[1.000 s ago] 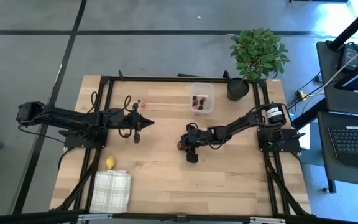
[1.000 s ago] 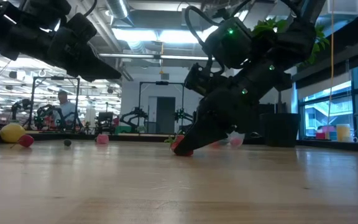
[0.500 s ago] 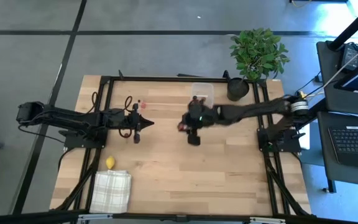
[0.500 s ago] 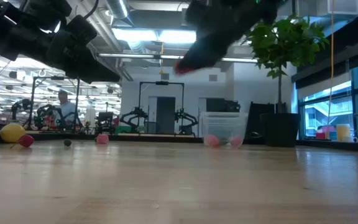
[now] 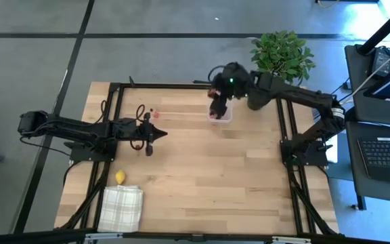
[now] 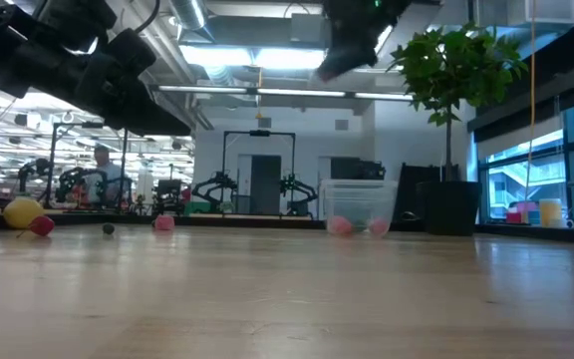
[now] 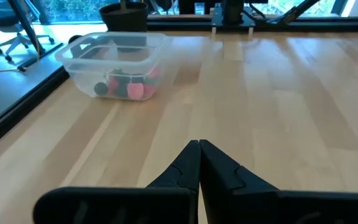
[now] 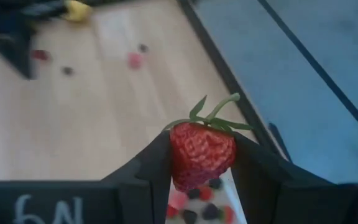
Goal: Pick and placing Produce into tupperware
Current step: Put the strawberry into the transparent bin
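Right hand [image 8: 202, 163] grips a strawberry [image 8: 201, 152] above the tupperware [image 5: 221, 107], beside a potted plant [image 5: 279, 59].

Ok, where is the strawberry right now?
The strawberry is pinched in the right hand, held above the tupperware at the table's far edge, beside the potted plant.

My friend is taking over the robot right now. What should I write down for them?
Right pincer: shut on a strawberry, held up over the clear box at the table's far edge.
Left pincer: shut, empty, waiting over the table's left side.
Done: several red and dark pieces already in the box.
Left: drop this strawberry in, then fetch the lemon by the checked cloth and the small loose pieces near the left pincer.
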You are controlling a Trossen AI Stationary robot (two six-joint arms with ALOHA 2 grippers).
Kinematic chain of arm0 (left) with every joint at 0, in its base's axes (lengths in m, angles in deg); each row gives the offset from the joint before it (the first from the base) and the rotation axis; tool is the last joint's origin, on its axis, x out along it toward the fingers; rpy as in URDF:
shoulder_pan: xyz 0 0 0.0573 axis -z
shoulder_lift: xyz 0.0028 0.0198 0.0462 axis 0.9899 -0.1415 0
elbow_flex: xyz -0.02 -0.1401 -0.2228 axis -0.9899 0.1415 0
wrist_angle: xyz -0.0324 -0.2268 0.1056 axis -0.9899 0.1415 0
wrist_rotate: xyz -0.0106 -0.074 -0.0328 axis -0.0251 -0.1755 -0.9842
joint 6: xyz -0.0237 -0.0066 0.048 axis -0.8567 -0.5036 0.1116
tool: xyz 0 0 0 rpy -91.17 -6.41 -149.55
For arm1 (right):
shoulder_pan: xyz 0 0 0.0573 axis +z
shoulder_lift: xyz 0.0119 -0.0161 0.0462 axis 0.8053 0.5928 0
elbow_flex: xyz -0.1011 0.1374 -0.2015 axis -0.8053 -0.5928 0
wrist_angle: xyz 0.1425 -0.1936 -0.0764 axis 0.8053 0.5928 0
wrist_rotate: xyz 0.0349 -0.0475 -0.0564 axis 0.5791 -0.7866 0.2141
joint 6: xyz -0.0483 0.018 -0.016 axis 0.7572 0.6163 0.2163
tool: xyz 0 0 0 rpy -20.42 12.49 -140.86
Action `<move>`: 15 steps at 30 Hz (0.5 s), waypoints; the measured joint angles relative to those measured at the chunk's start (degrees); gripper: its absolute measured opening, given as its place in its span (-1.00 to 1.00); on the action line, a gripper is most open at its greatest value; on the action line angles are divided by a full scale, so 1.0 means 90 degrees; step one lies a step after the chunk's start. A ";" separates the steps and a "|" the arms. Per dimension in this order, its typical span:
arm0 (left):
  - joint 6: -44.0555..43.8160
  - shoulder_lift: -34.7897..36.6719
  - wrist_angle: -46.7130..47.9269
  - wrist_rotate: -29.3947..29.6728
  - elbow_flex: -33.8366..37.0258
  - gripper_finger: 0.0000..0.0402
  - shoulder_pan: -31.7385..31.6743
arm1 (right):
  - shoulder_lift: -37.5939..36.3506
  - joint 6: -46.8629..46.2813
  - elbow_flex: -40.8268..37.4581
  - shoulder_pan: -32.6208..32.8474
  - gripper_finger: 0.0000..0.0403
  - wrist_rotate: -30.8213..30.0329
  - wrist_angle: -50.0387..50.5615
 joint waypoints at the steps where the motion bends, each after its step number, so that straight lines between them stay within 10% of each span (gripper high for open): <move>1: 0.0000 0.0000 0.0026 0.0006 0.0000 -0.99 -0.0001 | 0.0019 0.0002 -0.0056 -0.0126 -0.29 0.0000 -0.0007; 15: -0.0002 0.0000 0.0068 0.0077 0.0000 -0.99 -0.0014 | 0.0962 0.0301 -0.1223 -0.0833 -0.27 0.0193 -0.0059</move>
